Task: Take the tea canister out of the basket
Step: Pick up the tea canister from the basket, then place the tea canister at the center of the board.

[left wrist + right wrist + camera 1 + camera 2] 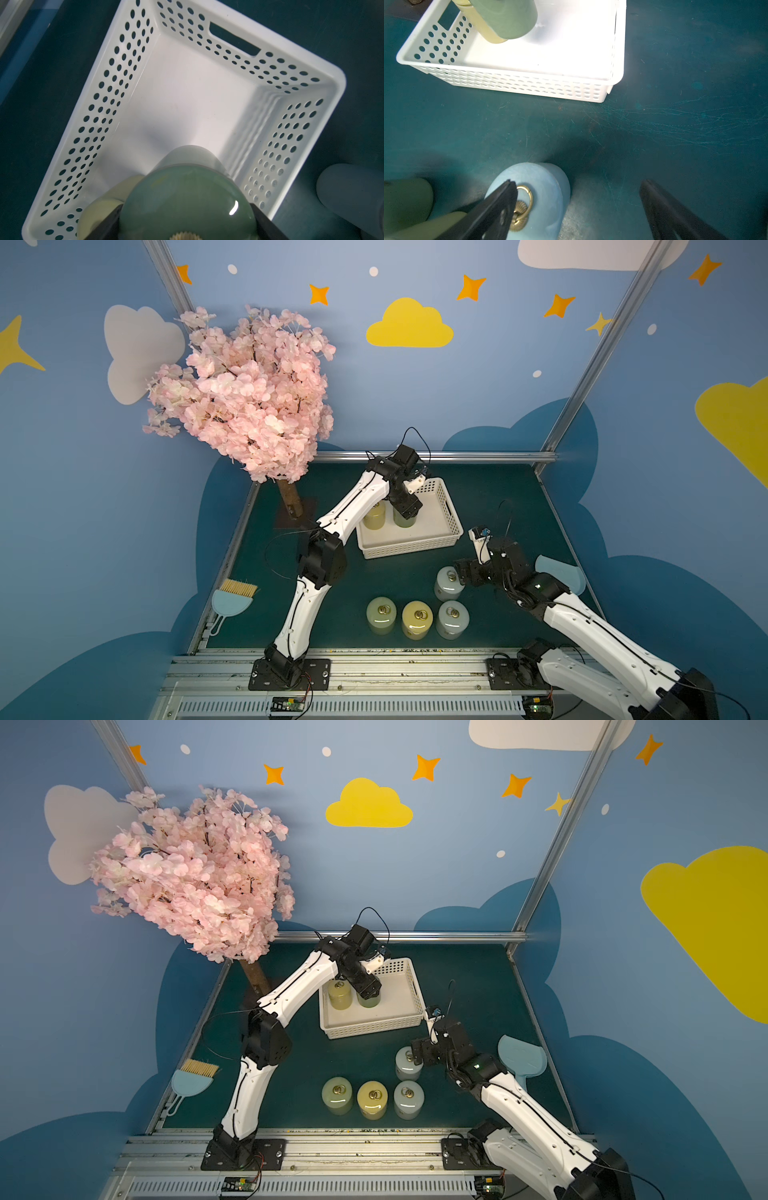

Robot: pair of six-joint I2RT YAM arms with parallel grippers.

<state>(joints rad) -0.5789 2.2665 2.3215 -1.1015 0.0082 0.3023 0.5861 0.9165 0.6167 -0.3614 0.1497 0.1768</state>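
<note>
The green tea canister is held up over the floor of the basket, about midway along it. It is just beside a yellow-green canister near the basket's left end wall. The basket sits toward the back edge of the bench, a little right of its middle.

The left gripper holds the canister from above. In the left wrist view its black fingers sit on either side of the lid, pressed to its rim, so they are clenched on the green tea canister. Its base is clear of the basket floor.

The left arm rises from the front edge of the bench, bends at the elbow and slopes toward the back over the basket's left end. Its wrist is turned steeply downward.

The right gripper has its fingers spread wide and released. One finger lies over the ringed lid of a pale blue canister, and the other is above bare bench. That canister stands on the bench in front of the basket. The right arm stretches low from the front right corner.

Three more canisters stand in a row near the front edge.
</note>
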